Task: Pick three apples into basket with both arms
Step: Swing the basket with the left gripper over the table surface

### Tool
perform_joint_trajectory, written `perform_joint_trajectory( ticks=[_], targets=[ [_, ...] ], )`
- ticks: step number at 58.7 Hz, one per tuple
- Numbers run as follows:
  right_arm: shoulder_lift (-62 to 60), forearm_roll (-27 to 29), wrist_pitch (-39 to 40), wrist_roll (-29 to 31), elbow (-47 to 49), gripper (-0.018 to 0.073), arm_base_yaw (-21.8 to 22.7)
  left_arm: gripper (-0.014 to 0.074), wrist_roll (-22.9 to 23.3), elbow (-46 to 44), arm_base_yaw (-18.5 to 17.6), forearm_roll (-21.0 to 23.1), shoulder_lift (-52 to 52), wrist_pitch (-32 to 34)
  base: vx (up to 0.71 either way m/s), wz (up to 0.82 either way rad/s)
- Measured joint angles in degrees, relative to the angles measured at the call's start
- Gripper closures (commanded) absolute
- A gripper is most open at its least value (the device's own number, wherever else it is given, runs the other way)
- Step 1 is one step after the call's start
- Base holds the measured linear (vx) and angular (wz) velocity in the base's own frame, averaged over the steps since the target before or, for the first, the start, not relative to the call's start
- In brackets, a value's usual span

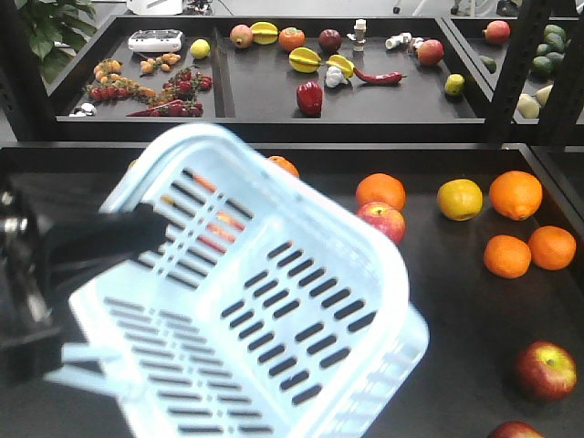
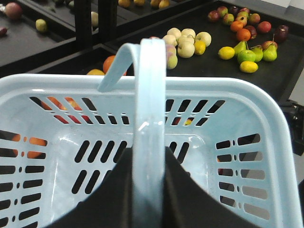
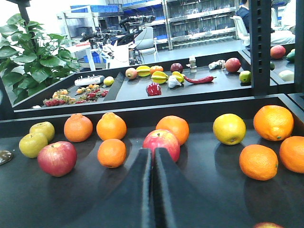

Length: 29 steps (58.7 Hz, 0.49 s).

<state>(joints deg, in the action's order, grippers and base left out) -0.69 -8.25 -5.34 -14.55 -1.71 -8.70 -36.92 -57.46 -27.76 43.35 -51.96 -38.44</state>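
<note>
Left gripper [image 2: 148, 153] clenched on the handle [image 2: 150, 95] of the basket [image 2: 213, 85], held tilted and empty over the near left of the table [image 1: 438, 310]; right gripper [image 3: 153, 153] pressed closed on nothing, aimed at a red apple [image 3: 162, 144] among oranges [image 3: 111, 153]; picking not yet begun, I judge; next I must part those fingers and reach forward around the apple.

Smooth, glossy pale-blue plastic forms the basket [image 2: 223, 88]. The apple [image 3: 57, 158] at lower left has shiny skin; the oranges [image 3: 111, 153] look dimpled and duller. The black tabletop [image 3: 204, 194] is matt, as is the right gripper [image 3: 153, 151].
</note>
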Motion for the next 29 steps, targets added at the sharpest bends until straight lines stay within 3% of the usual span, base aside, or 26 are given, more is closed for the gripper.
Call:
perform_joint_trajectory(
  ticks=[10,29],
  targets=[
    [0.0,0.0,0.0,0.0,0.0,0.0564,0.0,0.0602,-2.94,-7.62,0.0,0.47,-7.78,-2.36,0.0,0.0],
    [0.0,0.0,0.0,0.0,0.0,0.0564,0.0,0.0602,-11.14,-21.29,0.0,0.47,-26.56,-15.42,0.0,0.0]
  ],
)
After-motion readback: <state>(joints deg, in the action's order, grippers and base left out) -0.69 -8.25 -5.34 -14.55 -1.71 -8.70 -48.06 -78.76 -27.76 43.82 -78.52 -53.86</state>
